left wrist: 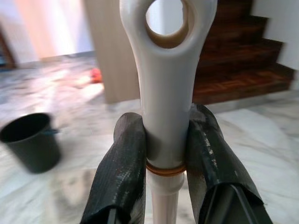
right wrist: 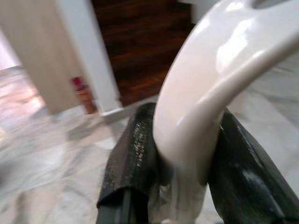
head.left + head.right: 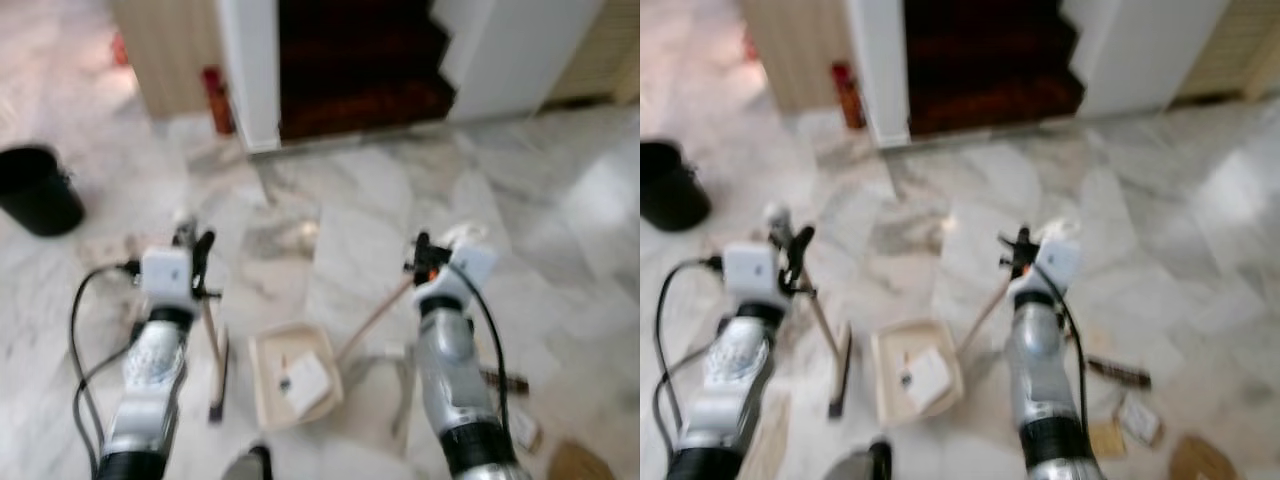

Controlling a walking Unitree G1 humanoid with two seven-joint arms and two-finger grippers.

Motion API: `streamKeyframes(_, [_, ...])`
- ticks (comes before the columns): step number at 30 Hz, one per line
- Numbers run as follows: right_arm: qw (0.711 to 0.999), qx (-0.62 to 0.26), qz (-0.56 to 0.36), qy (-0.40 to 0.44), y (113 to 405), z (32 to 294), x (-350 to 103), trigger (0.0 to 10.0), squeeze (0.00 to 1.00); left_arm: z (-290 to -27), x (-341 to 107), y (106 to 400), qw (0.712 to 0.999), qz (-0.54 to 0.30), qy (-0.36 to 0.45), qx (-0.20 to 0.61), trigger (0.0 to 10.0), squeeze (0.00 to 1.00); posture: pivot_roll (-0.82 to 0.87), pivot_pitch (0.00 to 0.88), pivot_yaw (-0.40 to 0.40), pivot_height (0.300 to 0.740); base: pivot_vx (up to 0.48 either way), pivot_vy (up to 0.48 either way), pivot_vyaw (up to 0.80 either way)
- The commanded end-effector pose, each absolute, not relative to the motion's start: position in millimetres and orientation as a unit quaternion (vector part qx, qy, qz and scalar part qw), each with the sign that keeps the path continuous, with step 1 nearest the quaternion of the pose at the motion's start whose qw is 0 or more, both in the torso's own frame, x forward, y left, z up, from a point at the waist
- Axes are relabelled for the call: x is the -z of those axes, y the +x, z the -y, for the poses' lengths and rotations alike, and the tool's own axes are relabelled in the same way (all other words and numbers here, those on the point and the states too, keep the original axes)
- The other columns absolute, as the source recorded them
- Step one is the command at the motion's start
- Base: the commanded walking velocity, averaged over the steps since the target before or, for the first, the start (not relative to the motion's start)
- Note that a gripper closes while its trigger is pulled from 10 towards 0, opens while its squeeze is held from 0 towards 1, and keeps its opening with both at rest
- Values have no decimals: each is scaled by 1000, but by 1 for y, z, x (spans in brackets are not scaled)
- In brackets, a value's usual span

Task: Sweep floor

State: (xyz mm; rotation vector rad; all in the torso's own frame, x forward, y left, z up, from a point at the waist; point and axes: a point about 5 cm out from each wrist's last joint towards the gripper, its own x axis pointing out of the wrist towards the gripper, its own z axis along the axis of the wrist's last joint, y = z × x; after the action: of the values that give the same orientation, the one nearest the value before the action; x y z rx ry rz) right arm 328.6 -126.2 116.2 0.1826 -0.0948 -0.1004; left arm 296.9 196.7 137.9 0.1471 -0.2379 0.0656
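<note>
Cream plastic marks both tools. The broom (image 3: pixel 213 350) has a pale, slim shaft ending in a cream grip with an oval hanging hole, and a narrow dark head that rests on the marble floor (image 3: pixel 560 200) below and just inward of the left gripper (image 1: pixel 166 154). That gripper's two black fingers (image 1: pixel 122 163) are pressed against either side of the grip, just above an orange ring, pinching it upright.

The right gripper (image 2: pixel 180 154) pinches the curved, glossy cream handle of the dustpan (image 3: pixel 295 375) between its fingers. From that gripper the long handle slants down and inward to the shallow square pan, which lies flat on the floor between the two arms, beside the broom head. A white piece of paper (image 3: pixel 308 382) lies inside the pan.

Scraps of litter (image 3: pixel 1137 418) lie on the floor outward of the right arm. A black bucket (image 3: pixel 38 190) stands well apart, beyond the left gripper. Ahead of both grippers, dark wooden stairs (image 3: pixel 360 70) rise past a white post.
</note>
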Motion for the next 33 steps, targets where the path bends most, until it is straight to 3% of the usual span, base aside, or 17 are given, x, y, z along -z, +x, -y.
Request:
streamKeyframes(1, [991, 53, 68, 107, 329, 128, -126, 10000, 0, -192, -146, 297, 987, 138, 75, -26, 10000, 0, 45, 156, -78, 740, 0, 0, 0])
streamKeyframes(9, [991, 52, 60, 111, 330, 127, -123, 10000, 0, -192, -144, 295, 988, 134, 72, -30, 10000, 0, 50, 153, -78, 740, 0, 71, 0])
streamKeyframes(30, [991, 47, 46, 117, 331, 128, -122, 10000, 0, -194, -143, 294, 989, 129, 64, -42, 10000, 0, 44, 171, -95, 740, 0, 380, 0])
streamKeyframes(33, [991, 41, 44, 118, 332, 126, -123, 10000, 0, -195, -143, 294, 989, 129, 64, -43, 10000, 0, 45, 172, -98, 740, 0, 384, -702])
